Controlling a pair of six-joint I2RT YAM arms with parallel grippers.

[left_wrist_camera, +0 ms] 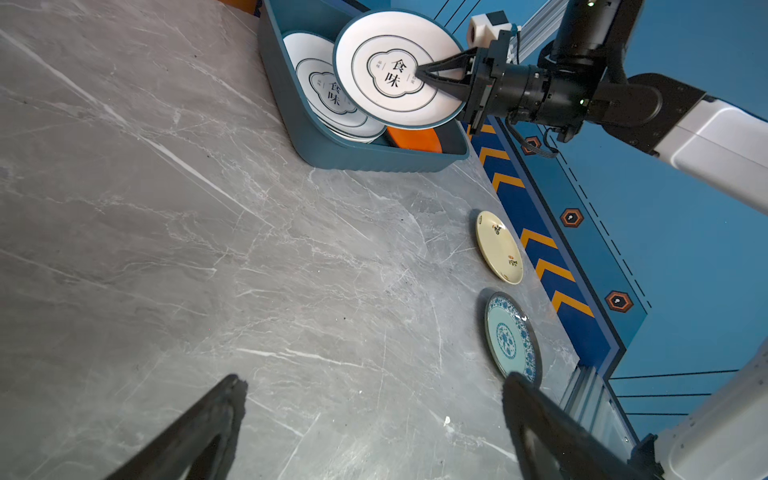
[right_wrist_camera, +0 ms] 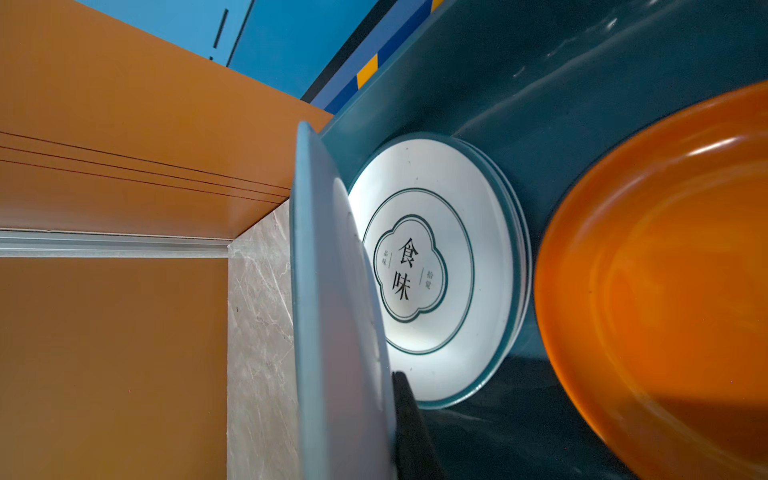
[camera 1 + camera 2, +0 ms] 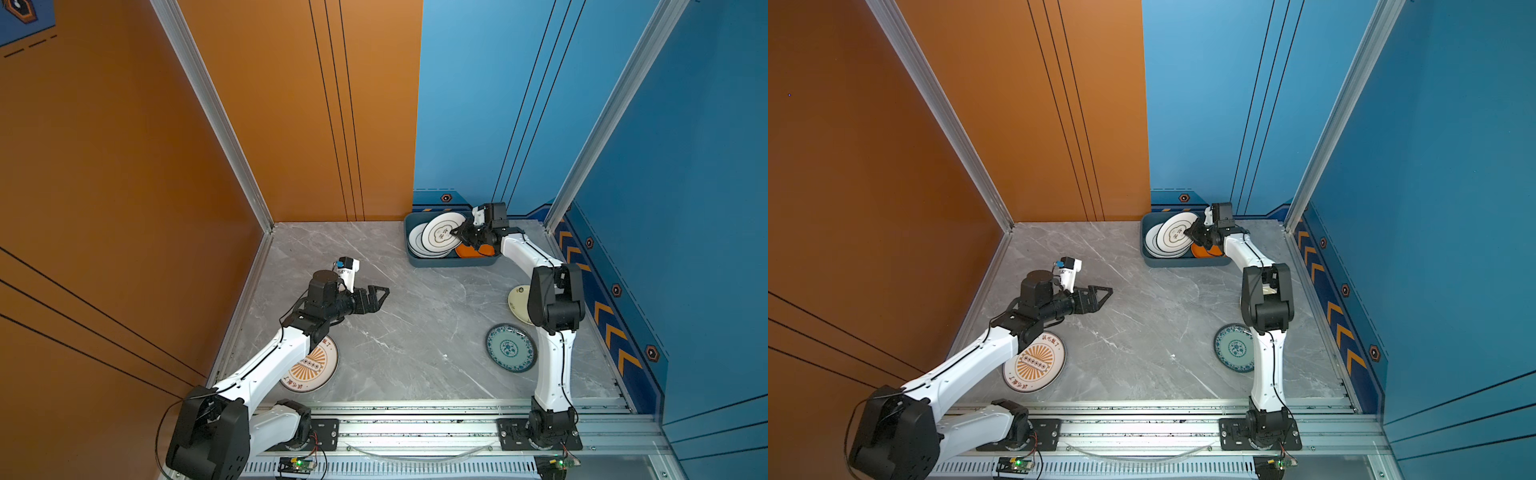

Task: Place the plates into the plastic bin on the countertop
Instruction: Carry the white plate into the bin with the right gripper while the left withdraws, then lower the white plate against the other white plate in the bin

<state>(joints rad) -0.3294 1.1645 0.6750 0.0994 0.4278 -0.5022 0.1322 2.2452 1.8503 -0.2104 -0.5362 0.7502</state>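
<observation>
The right claw (image 1: 419, 75) is clenched on a round white plate with a green emblem (image 1: 361, 99), tilted over the dark teal plastic bin (image 1: 299, 137). Released at this tilt, it could be chipped against the stacked white plates (image 1: 328, 104) beneath. The left claw (image 3: 384, 291) is spread, empty, over the grey marble counter (image 3: 415, 332).

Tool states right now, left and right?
Left tool: open, empty.
Right tool: shut on the green-emblem white plate, held tilted over the plastic bin.
</observation>
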